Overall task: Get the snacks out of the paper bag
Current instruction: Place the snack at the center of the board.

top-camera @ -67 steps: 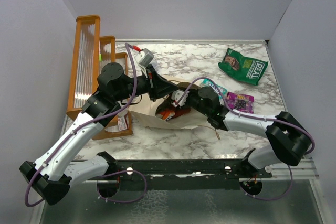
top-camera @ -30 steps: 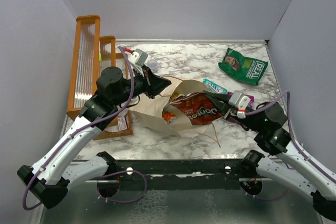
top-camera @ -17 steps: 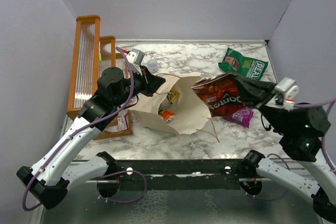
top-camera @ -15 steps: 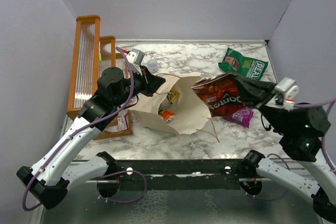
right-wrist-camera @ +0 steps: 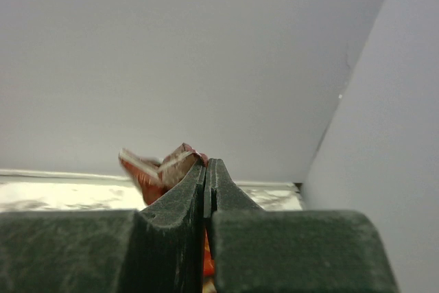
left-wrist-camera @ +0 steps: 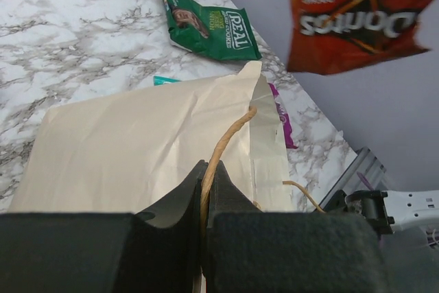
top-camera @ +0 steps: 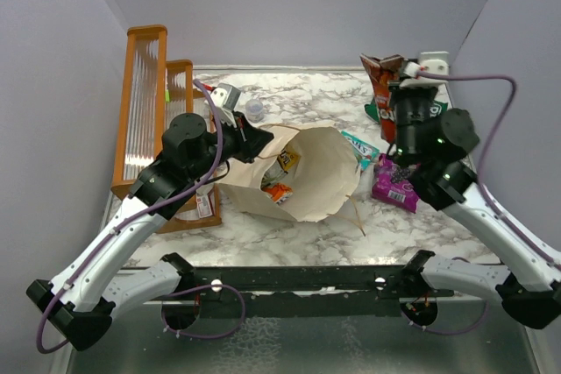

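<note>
The cream paper bag [top-camera: 320,177] stands upright with its mouth open upward. My left gripper [top-camera: 254,140] is shut on its tan loop handle [left-wrist-camera: 230,135], holding the mouth up. A yellow-brown candy pack [top-camera: 287,161] and an orange packet [top-camera: 279,192] show inside. My right gripper [top-camera: 396,72] is shut on the top edge of an orange-red chip bag [top-camera: 382,87], which hangs high over the back right. A green chip bag [left-wrist-camera: 209,25], a teal-pink packet [top-camera: 358,148] and a purple pouch [top-camera: 394,183] lie on the table right of the bag.
An orange-framed wooden rack [top-camera: 151,102] stands along the left side. A small clear cup [top-camera: 255,109] sits behind the left gripper. White walls close the back and the right. The right arm covers most of the green chip bag in the top view.
My right gripper drew the orange-red chip bag out of the paper bag, swung right and rose to the back right corner. The left gripper kept hold of the handle; the bag's mouth opened wider.
</note>
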`<state>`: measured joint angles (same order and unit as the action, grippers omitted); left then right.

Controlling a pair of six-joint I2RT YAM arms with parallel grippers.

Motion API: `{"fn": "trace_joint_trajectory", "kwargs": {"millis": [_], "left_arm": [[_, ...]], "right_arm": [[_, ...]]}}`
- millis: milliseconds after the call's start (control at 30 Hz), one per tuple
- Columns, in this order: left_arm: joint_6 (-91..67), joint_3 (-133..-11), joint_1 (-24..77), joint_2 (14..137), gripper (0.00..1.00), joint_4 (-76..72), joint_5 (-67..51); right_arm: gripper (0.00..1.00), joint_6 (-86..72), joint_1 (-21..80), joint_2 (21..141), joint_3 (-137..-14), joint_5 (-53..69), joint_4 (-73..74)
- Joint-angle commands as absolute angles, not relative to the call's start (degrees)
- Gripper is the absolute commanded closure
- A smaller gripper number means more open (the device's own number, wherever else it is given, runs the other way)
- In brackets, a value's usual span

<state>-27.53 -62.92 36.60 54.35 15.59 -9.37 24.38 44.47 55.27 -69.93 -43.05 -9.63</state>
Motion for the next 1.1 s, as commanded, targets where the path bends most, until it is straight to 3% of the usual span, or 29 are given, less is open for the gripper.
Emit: {"fn": "trace_joint_trajectory", "kwargs": {"millis": [0, 333, 733, 1067], "left_arm": [[-27.9, -64.0, 36.7, 52.6, 1.00, 16.4, -8.2], [-29.0, -64.0, 36.7, 51.6, 1.00, 17.1, -9.4], [-30.0, -62.8, 36.7, 49.4, 1.00, 18.2, -7.6], [-30.2, -63.8, 36.7, 50.9, 1.00, 17.9, -10.1]], "right_arm": [[0.98, 27.5, 39.0, 64.1, -71.2, -48.6, -18.8], [0.98, 0.9, 20.6, 82.1, -77.3, -25.2, -7.4], [0.98, -9.1, 11.2, 93.2, -82.0, -15.3, -6.1], [0.98, -10.2, -2.0, 100.9, -77.8, -6.3, -16.4]]}}
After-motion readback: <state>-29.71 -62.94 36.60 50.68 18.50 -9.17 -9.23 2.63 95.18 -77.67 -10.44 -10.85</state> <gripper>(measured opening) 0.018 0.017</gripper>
